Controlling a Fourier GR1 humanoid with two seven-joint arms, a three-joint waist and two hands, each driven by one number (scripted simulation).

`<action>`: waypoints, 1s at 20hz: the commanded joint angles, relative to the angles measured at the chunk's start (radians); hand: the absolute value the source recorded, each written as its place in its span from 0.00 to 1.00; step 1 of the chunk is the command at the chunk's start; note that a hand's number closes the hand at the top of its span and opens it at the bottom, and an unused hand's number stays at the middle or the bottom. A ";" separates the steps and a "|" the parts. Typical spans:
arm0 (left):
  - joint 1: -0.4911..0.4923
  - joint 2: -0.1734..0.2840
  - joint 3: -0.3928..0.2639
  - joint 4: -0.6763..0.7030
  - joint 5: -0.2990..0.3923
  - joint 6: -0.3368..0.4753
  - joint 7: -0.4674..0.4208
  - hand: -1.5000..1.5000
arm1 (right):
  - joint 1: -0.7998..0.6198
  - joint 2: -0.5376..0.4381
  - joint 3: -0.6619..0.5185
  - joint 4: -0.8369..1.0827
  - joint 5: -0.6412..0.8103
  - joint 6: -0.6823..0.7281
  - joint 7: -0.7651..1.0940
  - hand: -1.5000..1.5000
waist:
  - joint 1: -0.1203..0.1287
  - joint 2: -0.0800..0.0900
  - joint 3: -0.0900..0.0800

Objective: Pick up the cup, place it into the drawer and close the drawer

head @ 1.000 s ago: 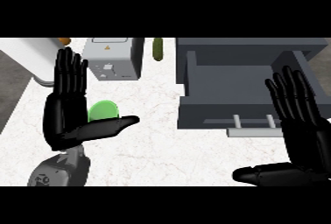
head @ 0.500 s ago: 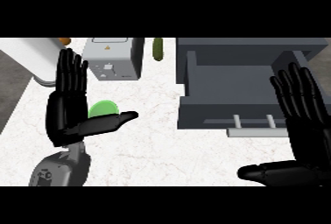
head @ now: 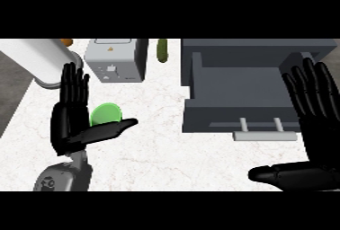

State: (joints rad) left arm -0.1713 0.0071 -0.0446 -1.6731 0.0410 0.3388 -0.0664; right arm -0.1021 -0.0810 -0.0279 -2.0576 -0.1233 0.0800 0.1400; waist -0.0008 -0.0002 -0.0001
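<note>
The green cup [head: 106, 114] stands on the white marbled counter, partly hidden behind my left hand [head: 72, 121]. That hand is open, fingers straight up and thumb stretched out to the right just below the cup. The grey drawer [head: 212, 114] is pulled open at the right, its inside bare, with a pale handle [head: 262, 130] on its front. My right hand [head: 315, 134] is open too, fingers up over the drawer's right side, thumb pointing left near the lower edge.
A grey toaster [head: 118, 60] stands at the back, with a dark green cucumber [head: 162, 49] beside it. A white rounded appliance [head: 41, 60] occupies the back left. The counter's left edge [head: 15, 117] runs close to my left hand.
Both hands have drifted slightly; the right hand has moved a little to the right. The cup and drawer have not moved.
</note>
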 commanded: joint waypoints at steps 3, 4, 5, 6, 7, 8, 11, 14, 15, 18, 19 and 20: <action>0.093 -0.007 0.018 0.063 0.013 -0.023 -0.099 0.00 | -0.034 0.001 0.006 -0.001 0.016 -0.018 0.044 0.00 | 0.001 0.000 0.000; 0.041 0.021 0.064 0.117 0.038 -0.053 -0.086 0.00 | 0.025 0.009 0.014 -0.041 0.002 0.002 0.017 0.00 | -0.001 0.000 0.000; 0.089 0.010 0.070 0.142 0.041 -0.047 -0.127 0.00 | 0.013 0.001 0.007 0.002 0.024 0.008 -0.026 0.00 | 0.000 0.001 0.000; 0.073 0.002 0.052 0.061 0.019 -0.010 -0.053 0.00 | -0.039 0.023 0.018 0.024 0.034 -0.026 -0.008 0.00 | 0.002 0.000 0.000; 0.098 -0.003 0.058 0.075 0.008 0.005 -0.088 0.00 | 0.078 0.024 0.050 -0.085 0.035 -0.003 0.007 0.00 | -0.001 -0.001 0.000; 0.099 -0.007 -0.007 0.161 0.034 0.047 -0.167 0.00 | 0.028 -0.032 -0.069 0.000 -0.075 0.054 -0.023 0.00 | -0.002 0.000 0.000; 0.062 -0.007 0.093 0.237 0.051 -0.022 -0.205 0.00 | -0.058 -0.004 -0.019 -0.005 -0.014 -0.007 0.048 0.00 | 0.000 0.001 0.000; 0.088 0.001 0.080 0.278 0.043 -0.043 -0.236 0.00 | 0.035 0.029 0.065 -0.049 0.062 -0.009 0.021 0.00 | -0.001 0.000 0.000; 0.190 0.015 0.074 0.144 0.072 -0.072 -0.205 0.00 | -0.058 0.018 0.018 0.018 0.033 -0.024 0.038 0.00 | 0.005 0.000 0.000; 0.079 0.014 0.107 0.325 0.080 -0.089 -0.256 0.00 | 0.033 -0.006 -0.023 -0.017 -0.032 0.040 0.000 0.00 | -0.001 0.000 0.000; 0.108 0.022 0.138 0.364 0.104 -0.122 -0.344 0.00 | 0.011 -0.013 -0.037 -0.023 -0.037 0.035 0.011 0.00 | 0.000 0.000 0.000; 0.068 0.028 0.143 0.397 0.094 -0.107 -0.311 0.00 | -0.002 -0.014 -0.021 -0.023 -0.029 0.033 0.038 0.00 | -0.001 0.000 0.000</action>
State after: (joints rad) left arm -0.0802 0.0234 0.0667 -1.3665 0.1202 0.2563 -0.3320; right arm -0.0972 -0.0884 -0.0454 -2.0708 -0.1420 0.1062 0.1554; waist -0.0010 0.0000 -0.0001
